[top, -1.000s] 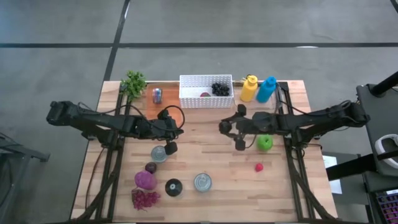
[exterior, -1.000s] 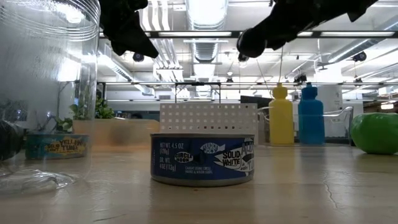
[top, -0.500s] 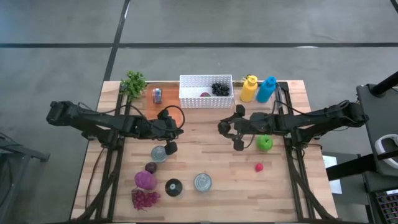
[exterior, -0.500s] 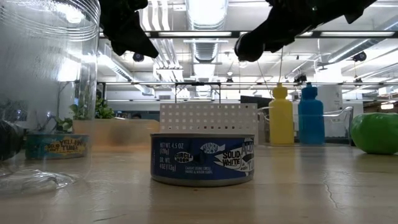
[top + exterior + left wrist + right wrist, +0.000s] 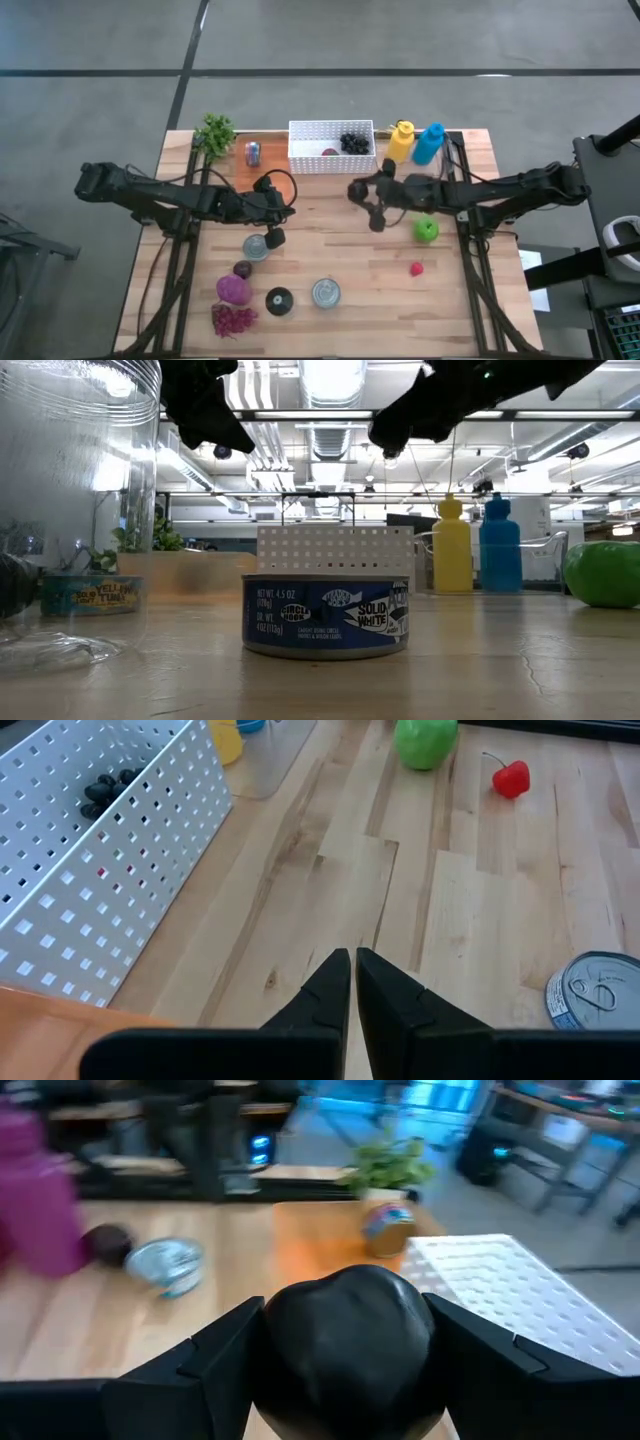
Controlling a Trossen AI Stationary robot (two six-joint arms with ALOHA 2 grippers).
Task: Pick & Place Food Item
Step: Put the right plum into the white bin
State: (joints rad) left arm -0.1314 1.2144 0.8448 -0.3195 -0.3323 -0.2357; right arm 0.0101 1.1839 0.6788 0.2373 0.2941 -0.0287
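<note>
Dark plum-like fruit sits clamped between the right gripper fingers, held above the table just short of the white basket. Judged step: carry. Next: travel over the basket rim, then release. Left gripper is closed and empty. Fruit's identity is unclear; the high view hides it.

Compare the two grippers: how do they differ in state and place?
1. The left gripper is shut and empty; the right gripper is part open, holding a dark round item.
2. In the high view, the left gripper is above a can; the right gripper is nearer the white basket.

Both hang above the table.
</note>
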